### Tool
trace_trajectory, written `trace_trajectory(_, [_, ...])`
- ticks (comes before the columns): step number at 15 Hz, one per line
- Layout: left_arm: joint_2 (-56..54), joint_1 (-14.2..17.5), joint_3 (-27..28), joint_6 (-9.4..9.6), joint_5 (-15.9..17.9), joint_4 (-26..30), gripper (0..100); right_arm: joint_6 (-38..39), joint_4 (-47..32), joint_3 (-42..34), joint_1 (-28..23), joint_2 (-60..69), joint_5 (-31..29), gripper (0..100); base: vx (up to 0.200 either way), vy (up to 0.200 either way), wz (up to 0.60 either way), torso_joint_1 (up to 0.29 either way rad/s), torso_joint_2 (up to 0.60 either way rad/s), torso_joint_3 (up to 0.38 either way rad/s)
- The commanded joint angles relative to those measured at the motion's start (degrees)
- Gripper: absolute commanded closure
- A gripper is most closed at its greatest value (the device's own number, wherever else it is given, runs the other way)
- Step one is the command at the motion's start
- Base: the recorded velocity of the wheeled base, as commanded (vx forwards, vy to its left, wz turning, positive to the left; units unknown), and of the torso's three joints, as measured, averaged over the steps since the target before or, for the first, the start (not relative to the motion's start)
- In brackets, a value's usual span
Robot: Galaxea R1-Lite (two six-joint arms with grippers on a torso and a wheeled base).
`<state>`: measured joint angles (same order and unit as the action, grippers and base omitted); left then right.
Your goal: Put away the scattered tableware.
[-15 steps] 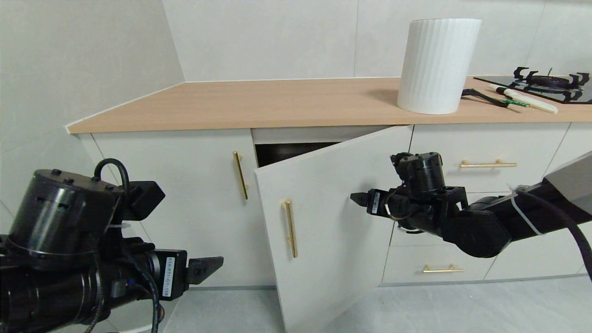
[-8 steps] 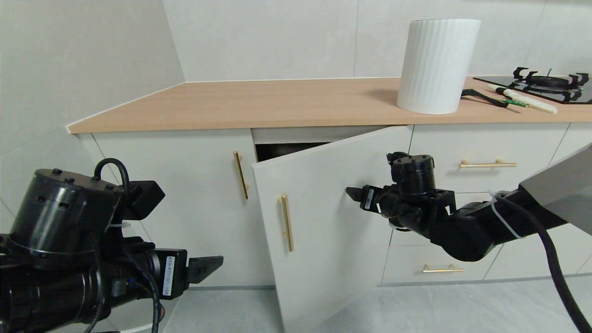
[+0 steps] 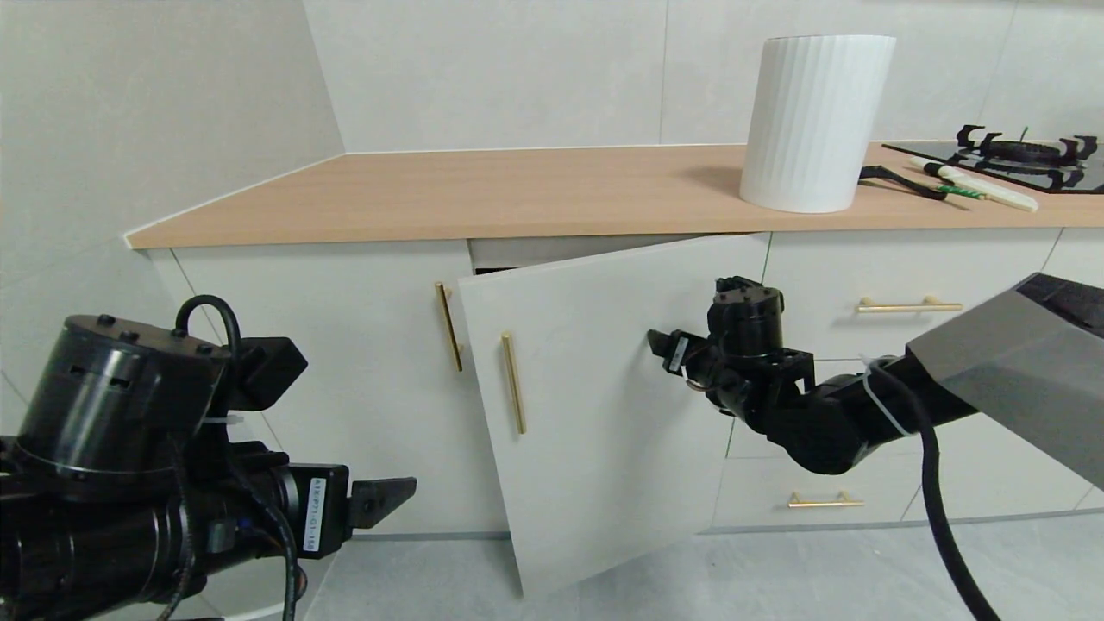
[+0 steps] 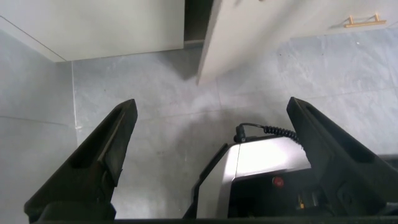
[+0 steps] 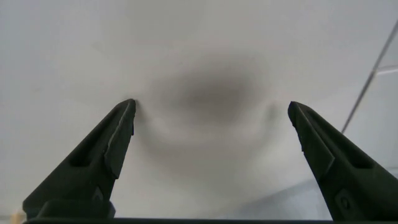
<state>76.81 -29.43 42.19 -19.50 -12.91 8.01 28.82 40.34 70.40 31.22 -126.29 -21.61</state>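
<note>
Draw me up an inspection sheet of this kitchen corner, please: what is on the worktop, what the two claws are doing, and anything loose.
Surface: wooden countertop, mostly bare.
Job's things: utensils lie loose on the counter between the white ribbed container and the gas hob; cabinet door below is ajar.
Clutter: nothing seen.
Grippers: left gripper open, low over the floor; right gripper open, tips at the door's outer face.
Cables: black cable runs along the right arm, tied on; looped cable on the left wrist.
Surroundings: tiled wall, drawers with gold handles.
</note>
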Motion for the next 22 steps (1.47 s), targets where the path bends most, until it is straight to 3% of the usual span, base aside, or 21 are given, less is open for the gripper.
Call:
trace_trajectory(1, [0.1, 0.0, 0.0, -0.01, 0.0, 0.0, 0, 0.0, 0.1, 2.5, -0.3, -2.6, -1.4, 0, 0.0, 0.0, 0.0, 0.0, 0.0, 0.0])
trace_trajectory(15, [0.0, 0.1, 0.0, -0.01, -0.1, -0.1, 0, -0.3, 0.9, 12.9, -2.9, -10.8, -12.4, 0, 0.0, 0.0, 0.0, 0.0, 0.0, 0.0])
trace_trajectory(19, [0.0, 0.1, 0.0, -0.01, -0.1, -0.1, 0, -0.2, 0.9, 12.0, -2.7, -9.5, -12.1, 0, 0.0, 0.0, 0.0, 0.0, 0.0, 0.0])
trace_trajectory(20, [-0.1, 0.1, 0.0, -0.01, -0.1, -0.1, 0, -0.1, 0.8, 8.8, -2.5, -6.8, -11.1, 0, 0.0, 0.0, 0.0, 0.0, 0.0, 0.0])
trace_trajectory(21, [-0.1, 0.1, 0.1, -0.01, -0.1, -0.1, 0, -0.1, 0.8, 6.0, -2.3, -4.8, -8.7, 0, 0.0, 0.0, 0.0, 0.0, 0.0, 0.0])
trace_trajectory(22, [-0.2, 0.1, 0.1, -0.01, -0.1, -0.1, 0, -0.1, 0.7, 0.4, -1.8, -0.4, -2.7, 0, 0.0, 0.0, 0.0, 0.0, 0.0, 0.0])
